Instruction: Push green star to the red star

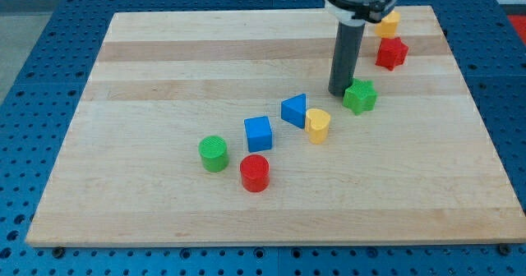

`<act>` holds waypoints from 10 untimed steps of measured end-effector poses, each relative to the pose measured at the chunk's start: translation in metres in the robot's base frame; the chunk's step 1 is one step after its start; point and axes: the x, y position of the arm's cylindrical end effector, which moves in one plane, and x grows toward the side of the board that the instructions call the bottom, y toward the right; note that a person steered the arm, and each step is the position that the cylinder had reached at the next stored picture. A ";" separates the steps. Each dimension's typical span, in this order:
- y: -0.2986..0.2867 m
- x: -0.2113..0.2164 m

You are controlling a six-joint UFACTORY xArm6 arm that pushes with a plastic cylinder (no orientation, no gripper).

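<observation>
My tip [339, 92] sits just left of the green star [360, 96], seemingly touching it. The arm has no claw and holds nothing. The green star lies flat with no clear long axis, below-left of the red star [391, 53], apart.

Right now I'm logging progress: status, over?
My tip touching green star, its left side. Red star up-right, apart. Path between clear.

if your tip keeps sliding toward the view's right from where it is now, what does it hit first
Probably the green star: my tip sits right at its left edge, maybe already touching. The red star lies beyond, up-right.
</observation>
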 end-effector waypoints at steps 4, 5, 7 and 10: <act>0.023 0.074; 0.041 0.034; 0.076 -0.001; 0.083 -0.054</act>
